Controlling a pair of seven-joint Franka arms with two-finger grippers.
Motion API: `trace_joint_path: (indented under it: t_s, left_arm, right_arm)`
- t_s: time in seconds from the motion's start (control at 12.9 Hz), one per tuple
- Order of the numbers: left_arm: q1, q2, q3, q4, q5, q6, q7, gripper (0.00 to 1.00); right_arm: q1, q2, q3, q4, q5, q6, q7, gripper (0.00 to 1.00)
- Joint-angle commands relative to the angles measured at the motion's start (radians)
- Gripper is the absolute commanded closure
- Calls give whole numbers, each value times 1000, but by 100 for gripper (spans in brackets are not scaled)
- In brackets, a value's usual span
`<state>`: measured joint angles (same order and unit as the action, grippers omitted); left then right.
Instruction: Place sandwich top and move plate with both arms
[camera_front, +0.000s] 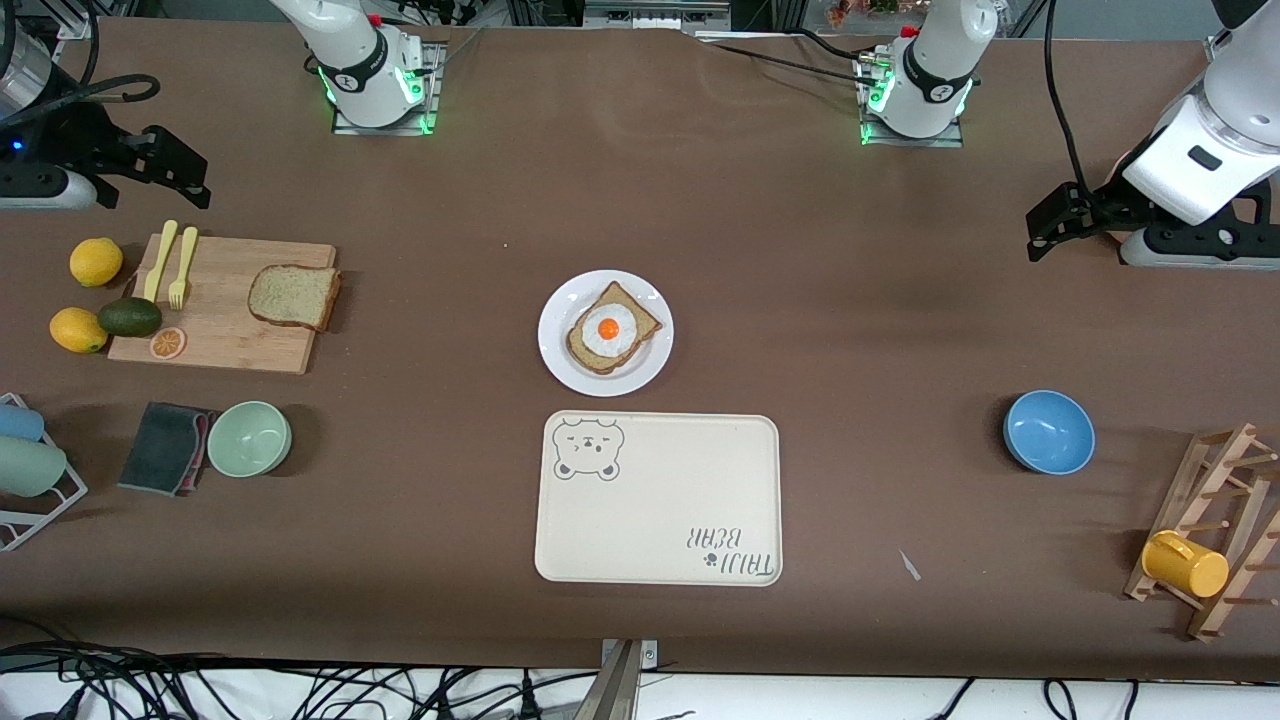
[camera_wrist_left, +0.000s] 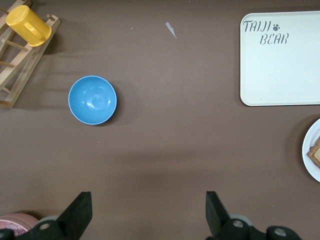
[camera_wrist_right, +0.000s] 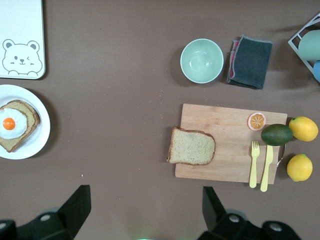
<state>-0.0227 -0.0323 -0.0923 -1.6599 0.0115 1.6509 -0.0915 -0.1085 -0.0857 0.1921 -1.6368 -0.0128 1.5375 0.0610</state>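
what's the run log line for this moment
stage: start | sandwich top: on cutting board | plate: holds egg toast | left gripper: open, waiting | right gripper: open, waiting

My right gripper (camera_wrist_right: 142, 212) hangs over bare bench near the board (camera_wrist_right: 220, 165) bearing the sandwich top (camera_wrist_right: 191, 146); my left gripper (camera_wrist_left: 149, 212) over bench near the bowl (camera_wrist_left: 92, 100).

Brown table (camera_front: 800, 300), bearing a white plate (camera_front: 558, 350) at mid-table. Just nearer the front camera than the plate, a cream bear-print tray (camera_front: 660, 520). Toward the right arm's end from the plate, a wooden cutting board (camera_front: 225, 335), two lemons (camera_front: 95, 262), a green bowl (camera_front: 249, 438), a dark cloth (camera_front: 162, 447). Toward the left arm's end, a blue bowl (camera_front: 1049, 431) and a wooden rack (camera_front: 1215, 480).
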Motion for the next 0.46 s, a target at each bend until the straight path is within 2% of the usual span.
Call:
trace_joint_path:
  t_s: [0.0, 0.39]
  left_arm:
    - [4, 11, -1, 28, -31, -19, 6, 0]
    - [4, 11, -1, 28, -31, -19, 6, 0]
  right_arm:
    - [-25, -3, 15, 5, 23, -13, -17, 2]
    - [-28, 0, 15, 5, 28, -10, -7, 1]
